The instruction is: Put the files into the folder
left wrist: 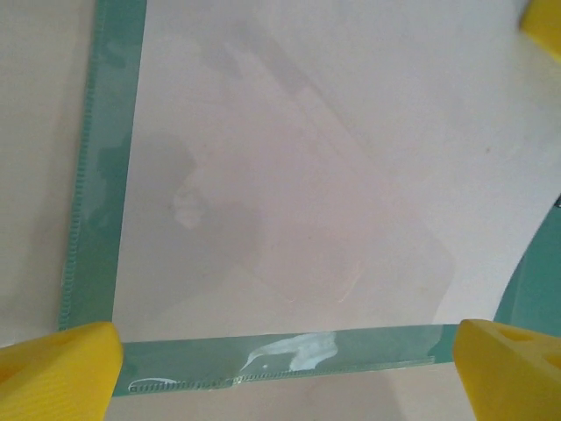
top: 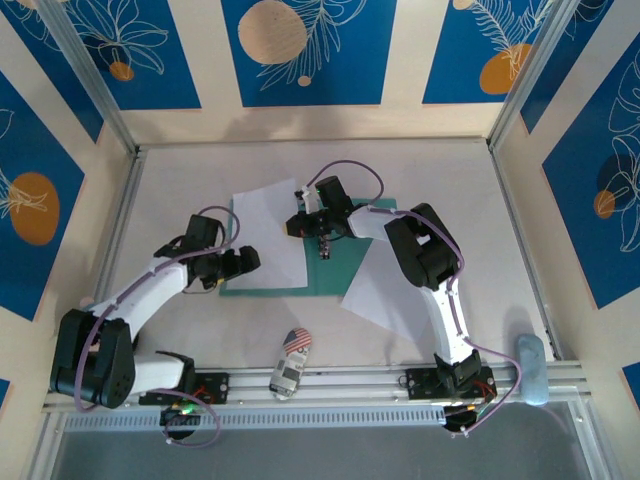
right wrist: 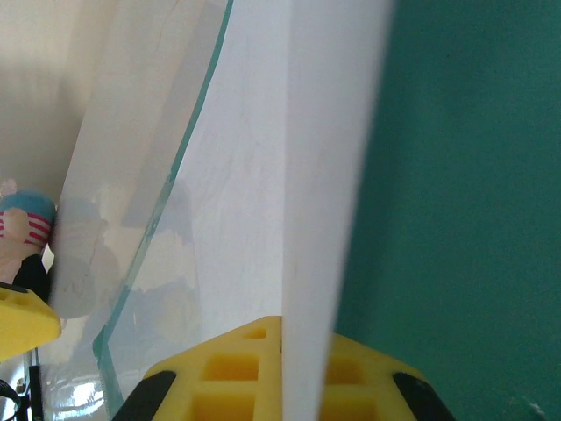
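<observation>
White desk [top: 450,170] is occupied mid-way by green folder [top: 340,275], one file [top: 270,235] laid on its left half & pinched by R fingers [right wrist: 237,368], 2nd file [top: 375,295] overlapping right edge, L fingers [left wrist: 61,360] spread.

Bright even light, soft shadows on the table [top: 440,180], glare on the folder [left wrist: 289,349] edge, right wrist view blurred

You will find no words, numbers or brand names to read here; the files [top: 270,235] are blank white and the folder [top: 338,272] plain teal-green; the nearest thing to a sign is what looks like a stars-and-stripes flag pattern at the far end of the toy car [top: 296,343], at the near edge of the counter [top: 180,190], small and blurred from above.
</observation>
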{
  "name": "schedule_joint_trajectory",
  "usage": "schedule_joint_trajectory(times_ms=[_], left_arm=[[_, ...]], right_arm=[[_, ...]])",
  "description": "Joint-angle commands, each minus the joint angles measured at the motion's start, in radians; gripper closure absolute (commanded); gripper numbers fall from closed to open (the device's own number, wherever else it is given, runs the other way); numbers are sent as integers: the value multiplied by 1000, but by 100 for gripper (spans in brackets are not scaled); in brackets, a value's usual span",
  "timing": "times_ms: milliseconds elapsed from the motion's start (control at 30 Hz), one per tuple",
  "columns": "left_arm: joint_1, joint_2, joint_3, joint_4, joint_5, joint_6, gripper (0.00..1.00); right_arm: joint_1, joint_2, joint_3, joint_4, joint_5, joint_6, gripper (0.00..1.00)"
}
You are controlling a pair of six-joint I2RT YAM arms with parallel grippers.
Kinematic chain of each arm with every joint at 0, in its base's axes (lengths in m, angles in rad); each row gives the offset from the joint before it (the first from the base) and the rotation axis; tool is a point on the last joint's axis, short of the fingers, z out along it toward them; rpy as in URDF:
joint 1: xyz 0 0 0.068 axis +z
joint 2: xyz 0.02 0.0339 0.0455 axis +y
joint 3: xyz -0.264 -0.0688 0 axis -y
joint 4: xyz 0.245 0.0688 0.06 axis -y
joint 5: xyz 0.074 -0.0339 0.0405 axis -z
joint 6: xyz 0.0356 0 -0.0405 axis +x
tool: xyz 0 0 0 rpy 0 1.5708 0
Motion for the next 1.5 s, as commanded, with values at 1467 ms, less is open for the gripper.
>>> schedule_joint_trajectory(times_ms=[1467], left_arm=[[7,91,-56,-49,-39,24,3]], right_arm=[[5,-2,-8,40,-41,22,100]])
